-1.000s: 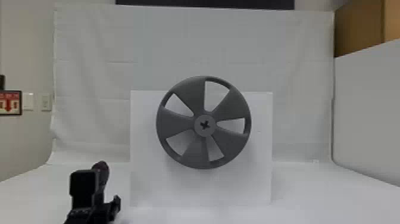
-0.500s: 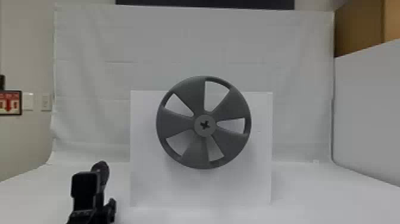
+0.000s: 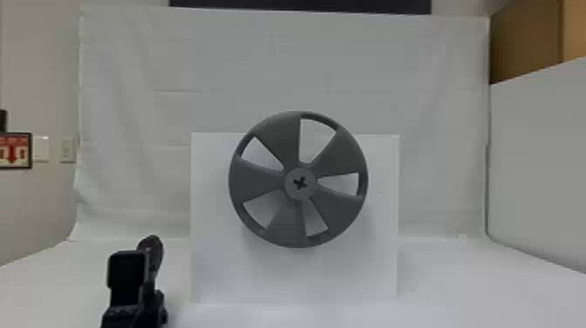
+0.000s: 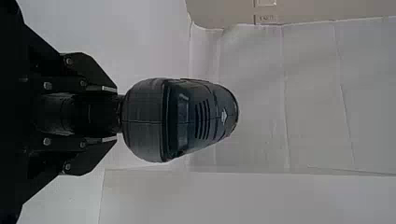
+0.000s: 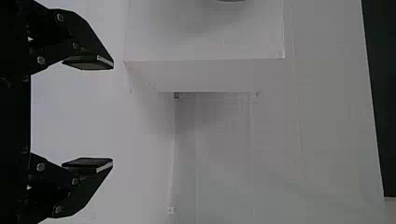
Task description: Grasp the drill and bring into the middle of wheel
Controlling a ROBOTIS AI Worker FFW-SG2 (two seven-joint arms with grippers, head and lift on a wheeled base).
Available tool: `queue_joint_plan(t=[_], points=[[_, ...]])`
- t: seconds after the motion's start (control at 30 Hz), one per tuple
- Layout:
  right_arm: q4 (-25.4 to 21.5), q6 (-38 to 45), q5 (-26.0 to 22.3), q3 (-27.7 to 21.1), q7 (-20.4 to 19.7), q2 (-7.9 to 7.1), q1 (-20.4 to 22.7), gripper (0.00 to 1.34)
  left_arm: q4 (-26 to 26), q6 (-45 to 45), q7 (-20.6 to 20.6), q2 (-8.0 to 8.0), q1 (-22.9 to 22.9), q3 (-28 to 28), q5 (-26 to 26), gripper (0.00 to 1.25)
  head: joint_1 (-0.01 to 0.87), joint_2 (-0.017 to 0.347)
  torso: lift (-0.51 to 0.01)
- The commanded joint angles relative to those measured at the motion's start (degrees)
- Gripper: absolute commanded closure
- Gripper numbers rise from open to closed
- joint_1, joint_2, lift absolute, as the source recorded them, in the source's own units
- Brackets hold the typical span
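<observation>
At the lower left of the head view is my left gripper (image 3: 153, 301), with the dark drill (image 3: 152, 252) showing just beyond it, left of the grey wheel (image 3: 259, 181) and lower than its hub. In the left wrist view my left gripper (image 4: 116, 113) is shut on the drill's grip, and the rounded drill body (image 4: 196, 119) extends past the fingers; its bit is hidden. The wheel stands upright, with a cross-shaped recess in its round hub (image 3: 293, 192). My right gripper (image 5: 113, 114) is open in the right wrist view, nothing between its fingers.
Behind the wheel stands a white panel (image 3: 213, 261) on the white table (image 3: 458, 296). A white cloth (image 3: 131, 109) hangs at the back. On the right are a white partition (image 3: 540, 174) and a brown box (image 3: 527, 43) above it.
The left arm has shifted and turned slightly at the lower left, and the drill has moved a little with it. The wheel and panel have kept their places.
</observation>
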Motion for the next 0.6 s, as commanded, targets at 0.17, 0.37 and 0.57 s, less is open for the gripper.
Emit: queue_joint_plan(t=[0.17,0.37,0.57], points=[[0.1,0.0,0.0,0.0,0.0,0.17,0.1,0.52,0.0,-3.1,2.0,0.09,1.1,-0.3,0.2,1.22,0.000,0.000,-0.406],[0.1,0.0,0.1,0.0,0.0,0.26,0.1,0.52,0.0,-3.1,2.1,0.09,1.2,-0.2,0.5,1.22,0.000,0.000,-0.406],[0.1,0.0,0.1,-0.2,0.0,0.26,0.2,0.52,-0.7,-3.3,0.2,0.09,1.7,1.1,1.0,1.22,0.000,0.000,-0.406]])
